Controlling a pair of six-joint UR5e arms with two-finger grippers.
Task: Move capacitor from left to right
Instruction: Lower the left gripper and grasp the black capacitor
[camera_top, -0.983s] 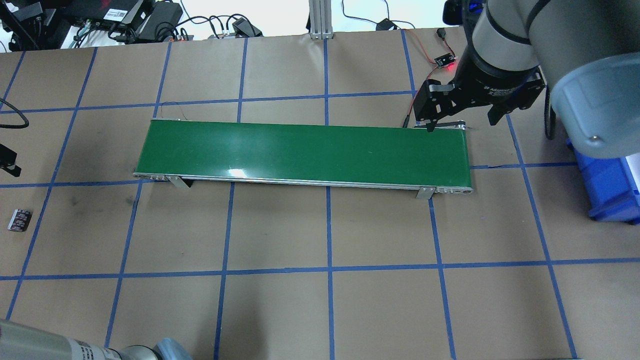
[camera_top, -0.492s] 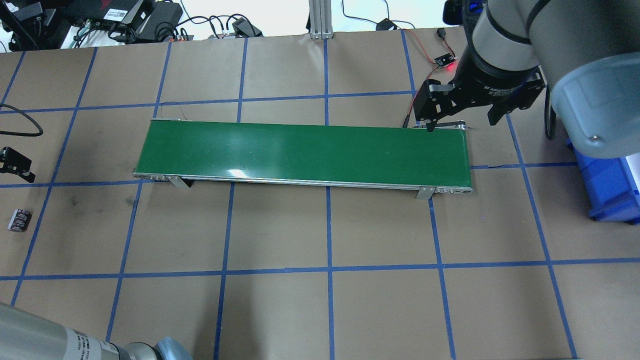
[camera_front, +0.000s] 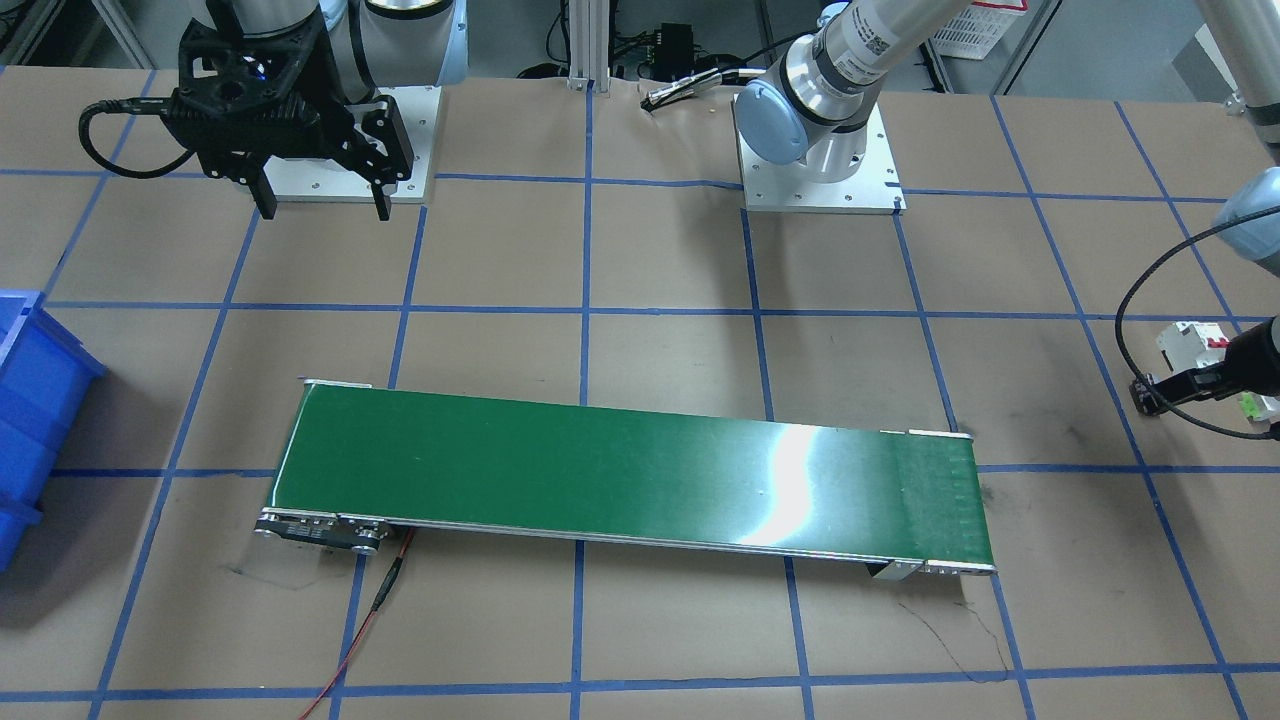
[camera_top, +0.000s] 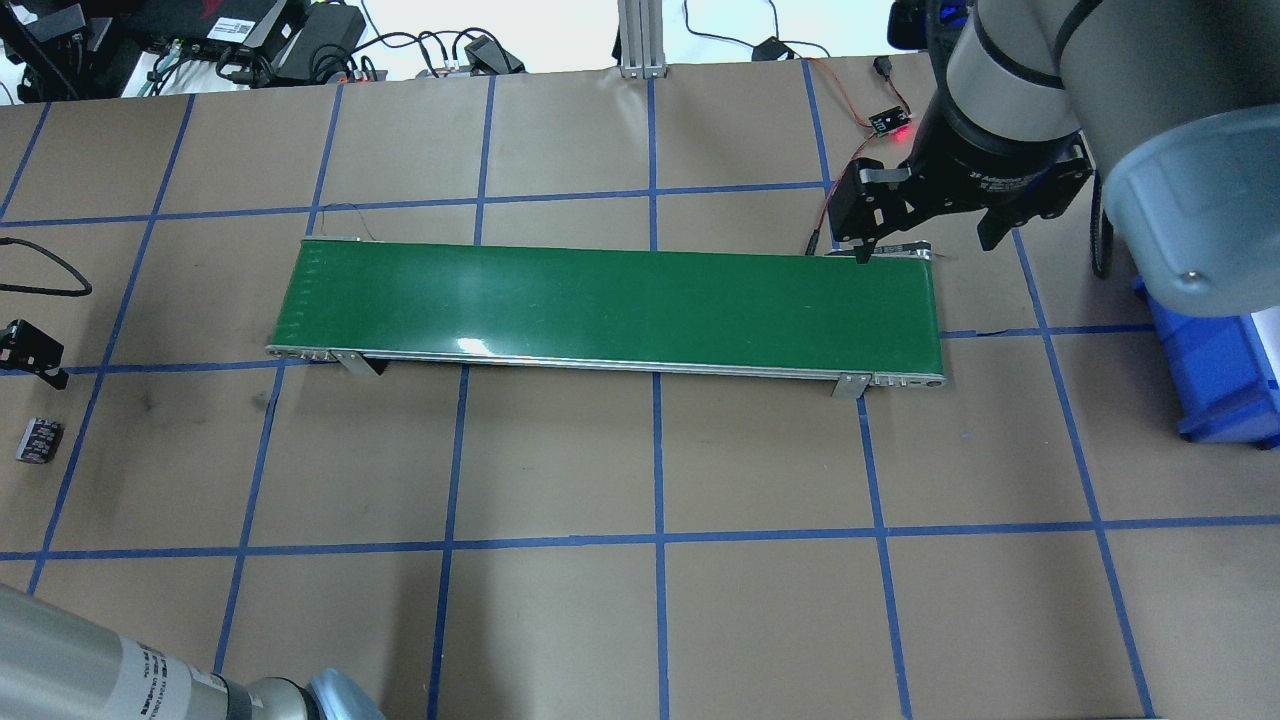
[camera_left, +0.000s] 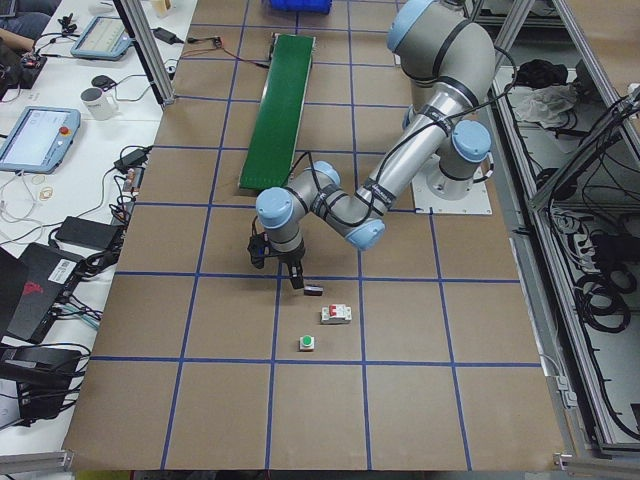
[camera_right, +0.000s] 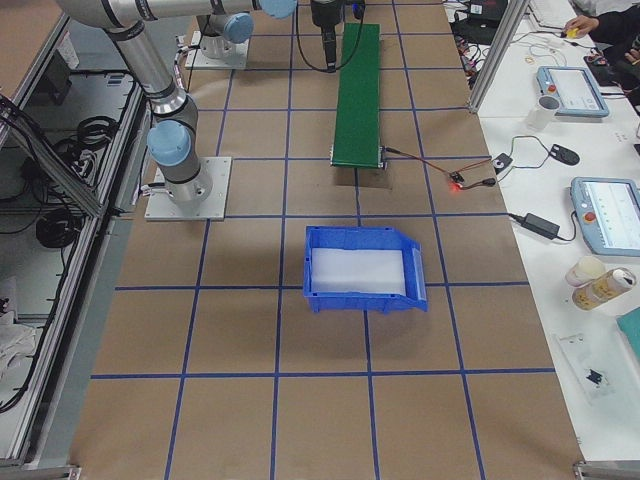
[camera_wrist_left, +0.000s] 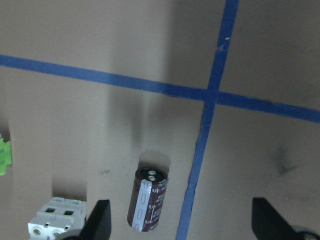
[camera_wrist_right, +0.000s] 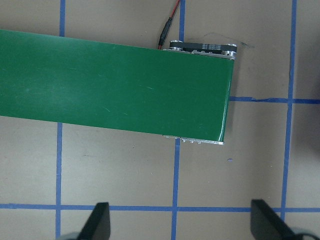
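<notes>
The capacitor (camera_wrist_left: 148, 200) is a stubby dark cylinder with pale stripes, lying on its side on the brown paper beside a blue tape line. It also shows at the table's left end in the overhead view (camera_top: 39, 440) and in the exterior left view (camera_left: 313, 292). My left gripper (camera_wrist_left: 182, 226) is open and empty. It hovers above the capacitor, which sits in the gap nearer one fingertip (camera_wrist_left: 100, 220). My right gripper (camera_top: 922, 245) is open and empty above the right end of the green conveyor belt (camera_top: 600, 305); it also shows in the front-facing view (camera_front: 325, 212).
A white breaker with red switches (camera_wrist_left: 55, 222) and a small green piece (camera_wrist_left: 4, 157) lie close to the capacitor. A blue bin (camera_right: 360, 265) stands beyond the belt's right end. A red-lit sensor on wires (camera_top: 885, 122) sits behind the belt.
My left gripper has come in from the overhead view's left edge and shifted toward the capacitor. The capacitor and my right arm have not moved.
</notes>
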